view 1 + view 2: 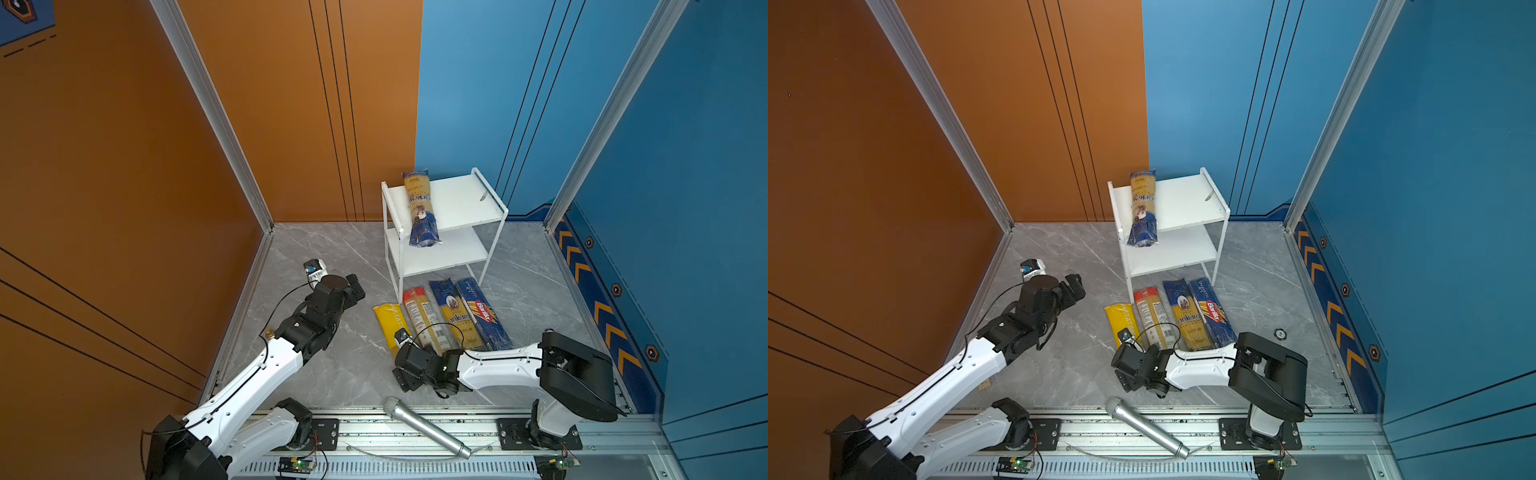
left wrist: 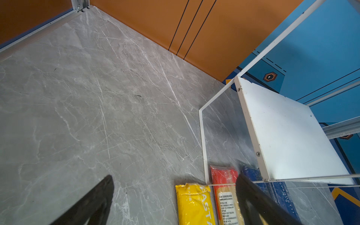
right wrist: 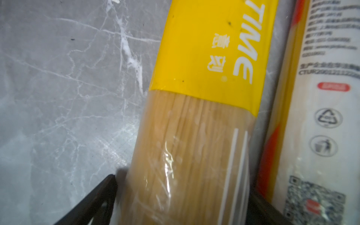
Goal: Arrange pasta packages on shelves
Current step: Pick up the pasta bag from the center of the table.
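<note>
Right wrist view: the right gripper (image 3: 183,185) straddles the yellow bag (image 3: 204,58) across its narrow width, probably to lift it. Whether it is pinching yet, I cannot tell. The bag lies on the tabletop (image 3: 58,97) beside the red bag (image 3: 321,97), near the rack (image 1: 457,199). The left gripper (image 2: 175,176) hangs spread and empty — likely keeping clear.

White rack (image 1: 457,199), grey marbled tabletop (image 1: 332,249); yellow bag (image 1: 388,322), red bag (image 1: 417,307), two blue-and-yellow ankara bags (image 1: 420,208) (image 1: 451,309), plus a dark-blue Barilla bag (image 1: 482,311).
</note>
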`<control>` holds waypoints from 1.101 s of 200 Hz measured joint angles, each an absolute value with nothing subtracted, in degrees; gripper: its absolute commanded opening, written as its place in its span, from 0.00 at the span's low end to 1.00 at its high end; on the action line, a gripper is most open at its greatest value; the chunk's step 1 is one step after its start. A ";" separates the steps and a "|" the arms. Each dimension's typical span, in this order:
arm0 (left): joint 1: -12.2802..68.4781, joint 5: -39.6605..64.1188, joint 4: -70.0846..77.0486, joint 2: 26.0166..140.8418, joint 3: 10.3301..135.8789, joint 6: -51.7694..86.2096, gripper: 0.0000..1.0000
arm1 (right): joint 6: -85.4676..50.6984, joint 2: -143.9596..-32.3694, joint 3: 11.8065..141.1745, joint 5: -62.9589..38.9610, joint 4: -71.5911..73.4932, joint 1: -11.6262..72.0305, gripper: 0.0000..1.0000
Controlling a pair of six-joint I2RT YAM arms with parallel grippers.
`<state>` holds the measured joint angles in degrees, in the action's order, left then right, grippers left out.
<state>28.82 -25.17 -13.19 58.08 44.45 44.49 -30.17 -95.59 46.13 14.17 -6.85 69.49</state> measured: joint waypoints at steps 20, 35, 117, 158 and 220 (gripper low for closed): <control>28.82 -25.17 -13.19 58.43 44.45 44.49 0.98 | -30.37 -95.59 46.13 14.31 -6.85 69.47 0.78; 28.82 -25.15 -13.19 58.83 44.45 44.49 0.98 | -30.37 -95.59 46.13 14.31 -6.85 69.47 0.74; 28.77 -24.14 -13.19 61.41 44.47 44.66 0.98 | -30.52 -95.42 46.50 13.37 -7.46 68.03 0.50; 28.77 -23.73 -13.17 62.22 44.97 44.69 0.98 | -30.30 -95.35 46.87 12.53 -8.08 67.26 0.41; 28.56 -23.29 -13.19 63.18 46.04 44.71 0.98 | -28.49 -95.37 49.39 10.44 -12.95 65.14 0.23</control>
